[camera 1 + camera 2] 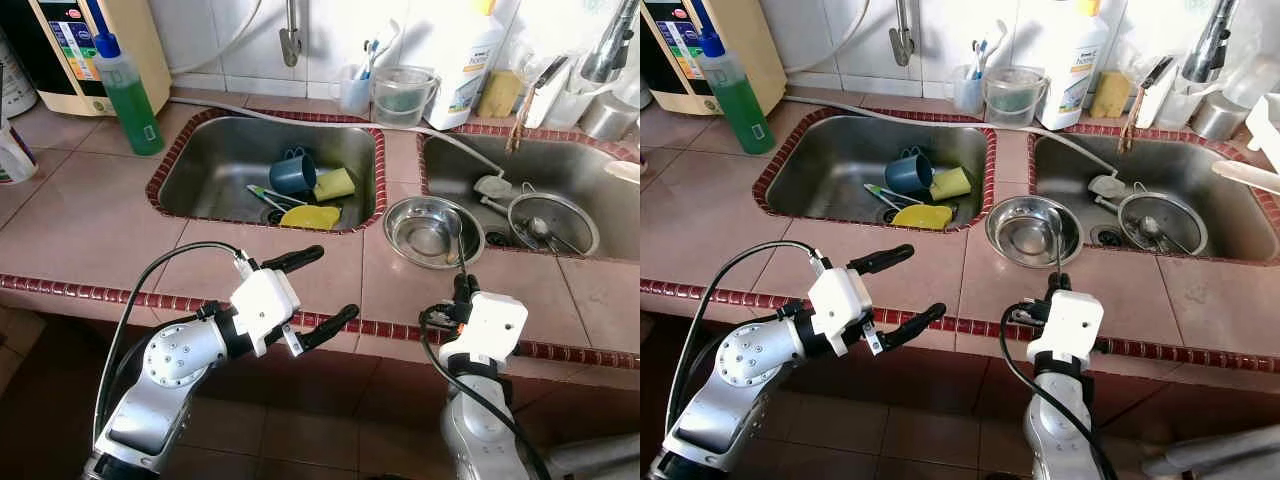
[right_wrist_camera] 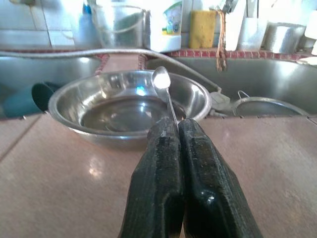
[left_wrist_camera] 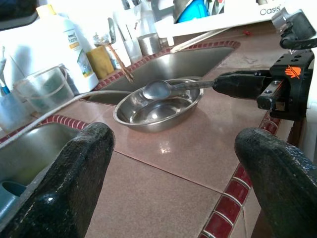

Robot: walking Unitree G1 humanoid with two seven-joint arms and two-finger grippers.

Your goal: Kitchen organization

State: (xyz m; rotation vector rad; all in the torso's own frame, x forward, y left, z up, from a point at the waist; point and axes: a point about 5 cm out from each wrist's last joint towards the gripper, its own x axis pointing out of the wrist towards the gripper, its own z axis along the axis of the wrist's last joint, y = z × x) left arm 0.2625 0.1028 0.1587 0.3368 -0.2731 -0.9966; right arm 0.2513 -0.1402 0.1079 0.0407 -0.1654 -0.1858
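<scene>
Two grippers are up at the tiled counter [image 1: 90, 215]. The right gripper [image 2: 177, 130] pinches the handle of a spoon [image 2: 162, 82], its fingers pressed together on it, and the spoon's head hangs over the steel bowl [image 1: 425, 232] that sits on the counter between the two sinks. The left gripper [image 1: 315, 290] hovers spread wide and empty above the counter's front edge, near the left sink [image 1: 200, 165]. Judging by this, the step in hand is carrying the spoon to the bowl. Next, the right arm likely needs to lower the spoon inside the rim, then part its fingers.
</scene>
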